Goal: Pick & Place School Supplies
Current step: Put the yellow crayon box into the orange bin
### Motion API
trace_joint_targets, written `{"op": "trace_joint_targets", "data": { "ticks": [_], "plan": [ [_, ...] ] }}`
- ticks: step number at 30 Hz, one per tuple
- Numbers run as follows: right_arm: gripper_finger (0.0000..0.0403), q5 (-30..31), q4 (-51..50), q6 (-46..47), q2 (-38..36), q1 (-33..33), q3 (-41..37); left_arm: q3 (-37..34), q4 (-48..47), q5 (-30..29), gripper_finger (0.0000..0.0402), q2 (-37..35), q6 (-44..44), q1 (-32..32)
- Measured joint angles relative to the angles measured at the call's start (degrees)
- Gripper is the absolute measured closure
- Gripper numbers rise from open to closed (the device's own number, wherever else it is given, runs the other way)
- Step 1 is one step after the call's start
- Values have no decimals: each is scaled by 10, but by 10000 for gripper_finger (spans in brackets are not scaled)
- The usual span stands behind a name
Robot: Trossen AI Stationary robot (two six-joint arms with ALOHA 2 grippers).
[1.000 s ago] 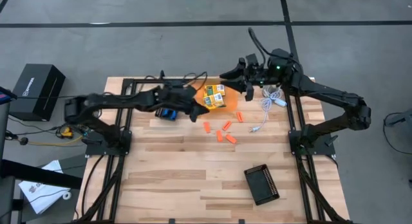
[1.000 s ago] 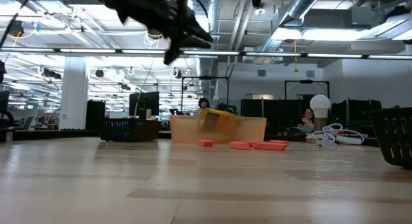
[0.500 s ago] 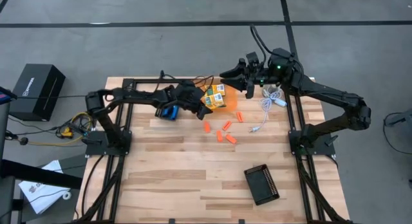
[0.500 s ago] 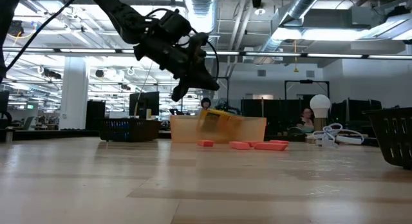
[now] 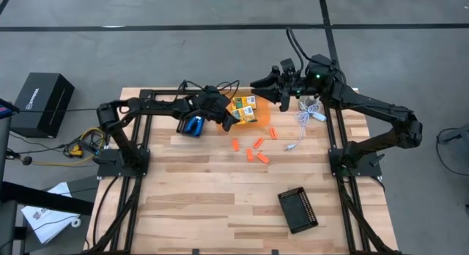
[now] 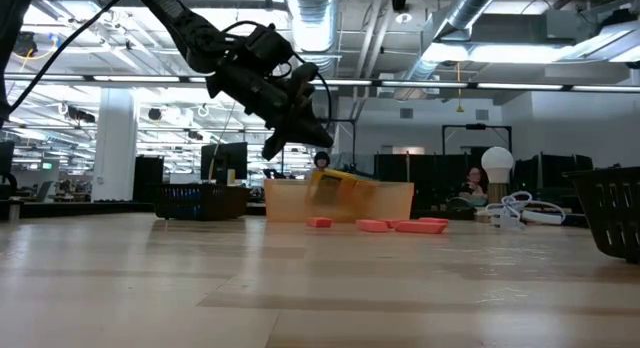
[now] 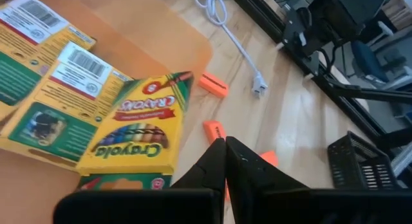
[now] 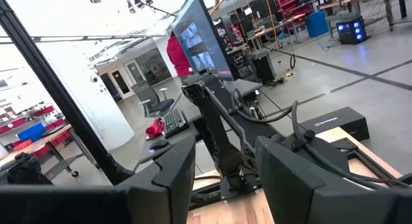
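From above, the left gripper hangs over the table's far middle, at the edge of the orange mat where the crayon boxes lie stacked. The orange sticks are scattered on the bare wood just in front of the mat, and a black basket with a blue item in it stands beside the left arm. The right gripper waits raised over the far right of the mat, near the white cable.

At table height, the left gripper is clearly in the air, above and beside the crayon boxes, carrying nothing.

The left wrist camera shows its fingers pressed together with nothing between them, pointing at the wood between a crayon box and one orange stick.

The right wrist camera looks out into the room; its fingers stand partly apart and seem empty.

The step looks like the approach to a pick, probably a stick or the nearest box. Next the left jaws must open, line up over the chosen item, then descend.
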Motion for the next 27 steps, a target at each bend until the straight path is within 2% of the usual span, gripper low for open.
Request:
{"op": "trace_joint_targets", "data": {
  "ticks": [21,27],
  "plan": [
    [249,1,0,0,0,-3,0,0,-31,-33,401,1,43,4],
    [249,1,0,0,0,-3,0,34,-46,-14,401,51,45,-3]
  ]
}}
